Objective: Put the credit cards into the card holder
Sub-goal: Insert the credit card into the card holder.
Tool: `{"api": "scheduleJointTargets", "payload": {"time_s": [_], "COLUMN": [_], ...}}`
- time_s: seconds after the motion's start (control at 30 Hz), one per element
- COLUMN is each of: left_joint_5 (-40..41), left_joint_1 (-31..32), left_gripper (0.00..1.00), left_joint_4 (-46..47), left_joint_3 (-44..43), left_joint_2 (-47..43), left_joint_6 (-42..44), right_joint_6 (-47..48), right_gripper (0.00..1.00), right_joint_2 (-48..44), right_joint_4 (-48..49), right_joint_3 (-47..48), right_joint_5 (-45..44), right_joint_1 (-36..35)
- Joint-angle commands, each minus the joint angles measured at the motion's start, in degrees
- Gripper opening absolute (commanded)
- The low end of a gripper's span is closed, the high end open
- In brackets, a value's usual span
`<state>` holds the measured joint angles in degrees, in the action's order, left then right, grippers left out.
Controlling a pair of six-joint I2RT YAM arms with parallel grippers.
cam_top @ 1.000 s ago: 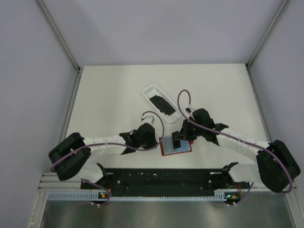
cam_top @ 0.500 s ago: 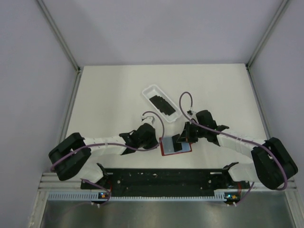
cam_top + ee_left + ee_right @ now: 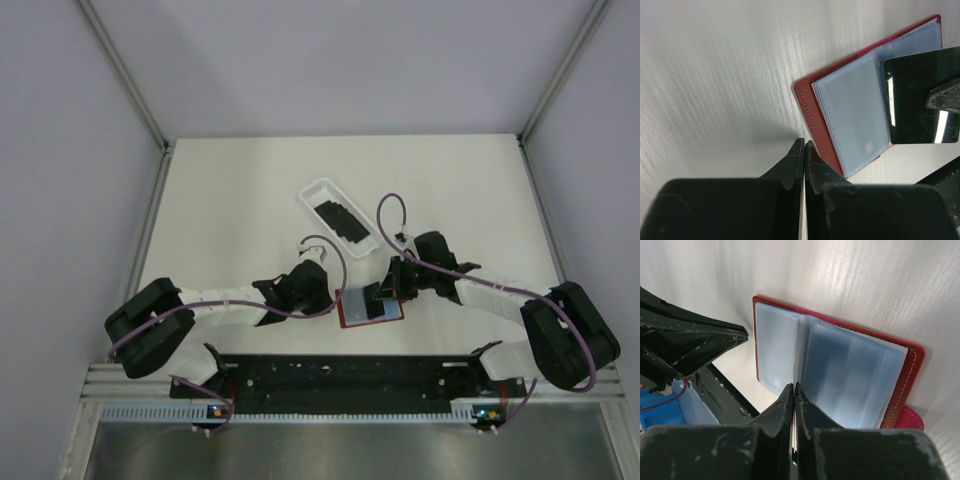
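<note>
The white matte table point(image 3: 230, 200) is carrying everything, and the two arms are reaching in from its near edge to meet over the work. The white oblong plastic tray point(image 3: 312, 190) is lying slantwise well behind them, keeping the spare flat black rectangular credit cards point(image 3: 340, 218) together as a supply.

Nearer, between the two wrists, the small red folding card holder point(image 3: 810, 107) is lying open on the table. Its pale blue-grey clear sleeves are facing up, so a pocket mouth is being offered.

The left gripper point(image 3: 802, 145) is sitting with its jaws fully together and nothing between them. Its tips are bearing at the left edge of the red cover, seemingly pinning it so the holder is not sliding or folding shut.

The right gripper point(image 3: 793, 388) is pinching one black card point(image 3: 912, 100) tight between its closed fingers. The card is hanging over the leaf farther from the left gripper and looks to be lining up with the gap between the sleeves near the spine. Whether its leading edge is already inside a pocket is not visible.

Compared with a second ago, the right arm's elbow is sitting further in toward the middle. Its gripper and card are lying a little lower over the holder. The left arm and the holder are staying put.
</note>
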<state>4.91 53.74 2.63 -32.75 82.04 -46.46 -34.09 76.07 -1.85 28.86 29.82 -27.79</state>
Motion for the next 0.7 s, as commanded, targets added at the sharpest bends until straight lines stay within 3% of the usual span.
{"api": "scheduleJointTargets", "payload": {"time_s": [0.0,0.67], "left_joint_5": [-0.34,-0.86], "left_joint_1": [0.32,0.67], "left_gripper": [0.00,0.00], "left_joint_4": [1.85,1.94], "left_joint_3": [0.23,-0.73], "left_joint_2": [0.31,1.89], "left_joint_6": [-0.30,-0.30], "right_joint_6": [1.13,0.07], "right_gripper": [0.00,0.00], "right_joint_2": [1.27,5.57], "right_joint_4": [3.43,4.57], "right_joint_3": [0.41,0.49], "right_joint_5": [1.55,3.40], "right_joint_1": [0.90,2.30]}}
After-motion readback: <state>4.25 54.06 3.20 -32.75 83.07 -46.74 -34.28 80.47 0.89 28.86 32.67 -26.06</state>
